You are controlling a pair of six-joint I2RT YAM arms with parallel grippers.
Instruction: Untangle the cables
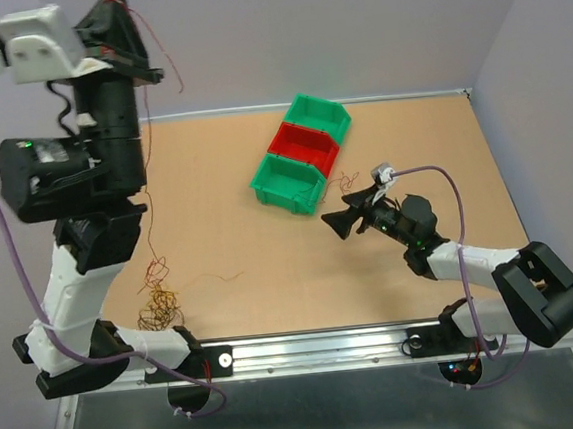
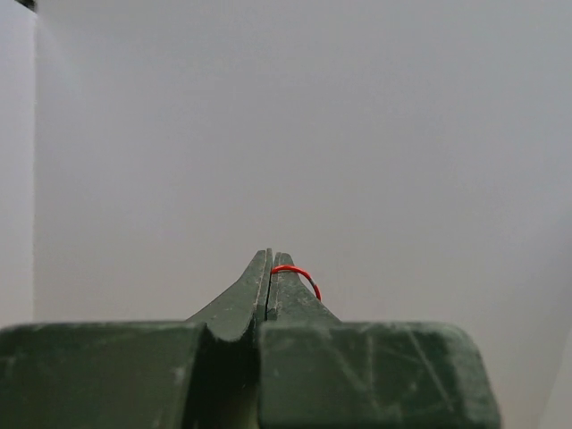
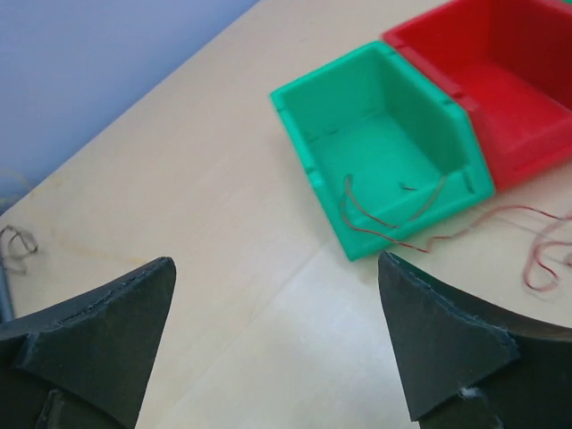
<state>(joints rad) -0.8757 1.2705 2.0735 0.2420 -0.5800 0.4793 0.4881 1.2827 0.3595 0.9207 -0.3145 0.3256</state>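
My left gripper (image 1: 120, 6) is raised high at the far left and is shut on a thin red wire (image 2: 297, 272). In the top view the red wire (image 1: 166, 56) curls off to the right of it, and a strand hangs down along the arm to a small knotted clump of brown and yellowish wires (image 1: 159, 308) near the table's front left. My right gripper (image 1: 339, 222) is open and empty, low over the table just in front of the near green bin (image 1: 286, 182). In the right wrist view another thin brown wire (image 3: 393, 223) drapes over that bin's front wall (image 3: 407, 210) and trails right on the table.
Three bins stand in a diagonal row mid-table: the near green one, a red one (image 1: 306, 145) and a far green one (image 1: 323, 116). A loose thin strand (image 1: 217, 278) lies right of the clump. Purple walls close the back and right. A metal rail (image 1: 318, 350) runs along the front edge.
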